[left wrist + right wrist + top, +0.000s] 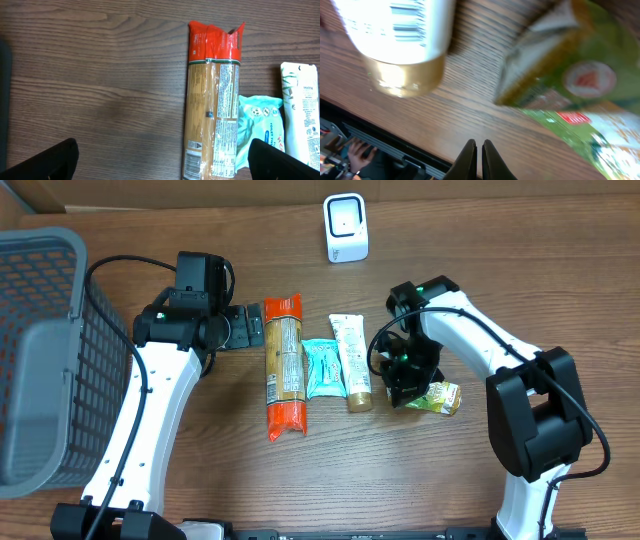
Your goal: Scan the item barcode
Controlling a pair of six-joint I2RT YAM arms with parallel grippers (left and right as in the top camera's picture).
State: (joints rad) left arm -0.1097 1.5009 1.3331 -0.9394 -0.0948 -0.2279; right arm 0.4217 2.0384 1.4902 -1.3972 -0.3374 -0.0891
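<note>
Several items lie in a row on the wooden table: a long pasta pack [284,365] with orange ends, a teal tissue pack [322,368], a white tube [352,362] with a gold cap, and a green packet [440,397]. A white scanner [346,227] stands at the back. My left gripper [245,327] hangs wide open just left of the pasta pack [212,100], holding nothing. My right gripper [405,385] is low between the tube and the green packet. Its fingertips [479,146] are shut with nothing between them, the tube [402,45] and green packet [570,85] lying ahead of them.
A grey mesh basket [40,350] fills the left edge of the table. The table's front edge and a black rail [385,145] show just behind my right fingers. Bare wood lies left of the pasta pack.
</note>
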